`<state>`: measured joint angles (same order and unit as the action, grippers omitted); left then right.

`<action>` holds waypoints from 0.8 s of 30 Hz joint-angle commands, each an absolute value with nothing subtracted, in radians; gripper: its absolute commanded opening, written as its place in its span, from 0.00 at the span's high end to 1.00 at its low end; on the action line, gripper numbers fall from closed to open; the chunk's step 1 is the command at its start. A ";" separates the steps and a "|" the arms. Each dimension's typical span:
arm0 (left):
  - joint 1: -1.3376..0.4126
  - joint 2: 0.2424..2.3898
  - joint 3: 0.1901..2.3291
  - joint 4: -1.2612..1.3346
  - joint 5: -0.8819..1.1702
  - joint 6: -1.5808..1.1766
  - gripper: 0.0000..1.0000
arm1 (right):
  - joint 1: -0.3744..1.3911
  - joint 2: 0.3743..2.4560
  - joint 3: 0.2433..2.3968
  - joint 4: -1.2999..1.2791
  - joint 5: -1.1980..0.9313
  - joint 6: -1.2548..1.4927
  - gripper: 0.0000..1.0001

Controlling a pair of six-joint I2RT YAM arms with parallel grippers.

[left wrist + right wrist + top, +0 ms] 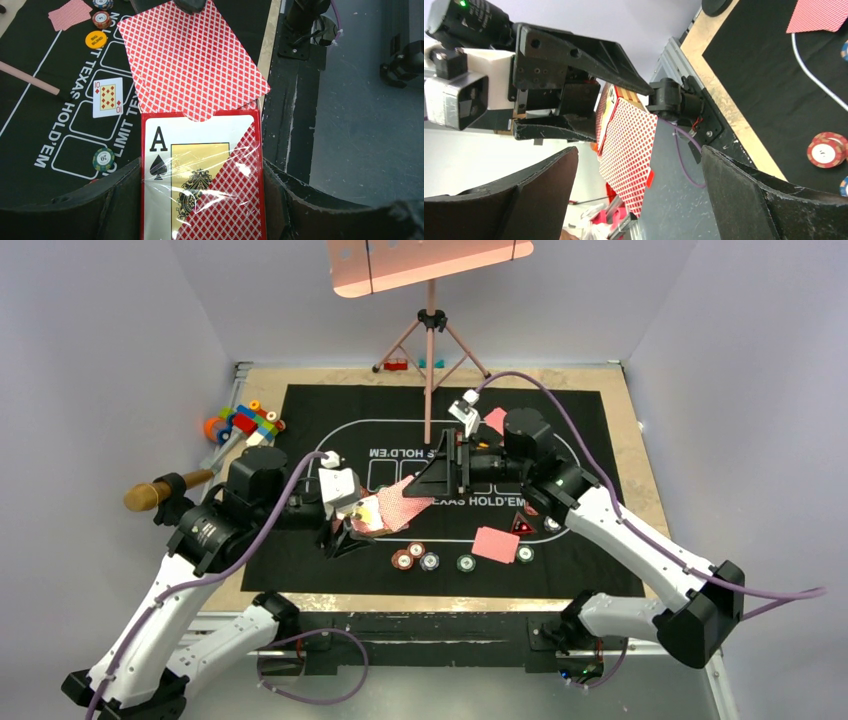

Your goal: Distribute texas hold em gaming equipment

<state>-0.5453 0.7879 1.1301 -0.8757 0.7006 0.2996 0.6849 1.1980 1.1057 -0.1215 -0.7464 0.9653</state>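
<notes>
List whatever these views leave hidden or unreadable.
- Left wrist: the protruding card shows only its back; its face is turned away.
- Left wrist: the card box runs off the bottom edge.
- Top view: the chips are too small to read their values.
- Top view: the flat card lies face down on the mat.

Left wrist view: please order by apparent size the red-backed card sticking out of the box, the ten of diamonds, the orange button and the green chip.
1. red-backed card, nearest the camera
2. ten of diamonds
3. orange button and green chip: alike, unranked
</notes>
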 commanded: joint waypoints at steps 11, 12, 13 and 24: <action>-0.540 0.791 1.129 -0.782 0.708 0.311 1.00 | 0.759 1.199 1.044 0.030 -0.704 1.070 0.18; -0.541 0.792 1.129 -0.781 0.709 0.310 1.00 | 0.760 1.201 1.048 0.022 -0.703 1.066 0.22; -0.540 0.790 1.129 -0.780 0.709 0.309 1.00 | 0.759 1.201 1.051 0.011 -0.701 1.062 0.26; -0.540 0.779 1.126 -0.784 0.707 0.309 1.00 | 0.757 1.185 1.118 -0.122 -0.670 0.993 0.67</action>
<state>-0.5453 0.7956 1.1191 -0.8474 0.6930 0.2993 0.7555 1.2072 1.0611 -0.0746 -0.6964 1.0328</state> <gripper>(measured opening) 0.705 0.373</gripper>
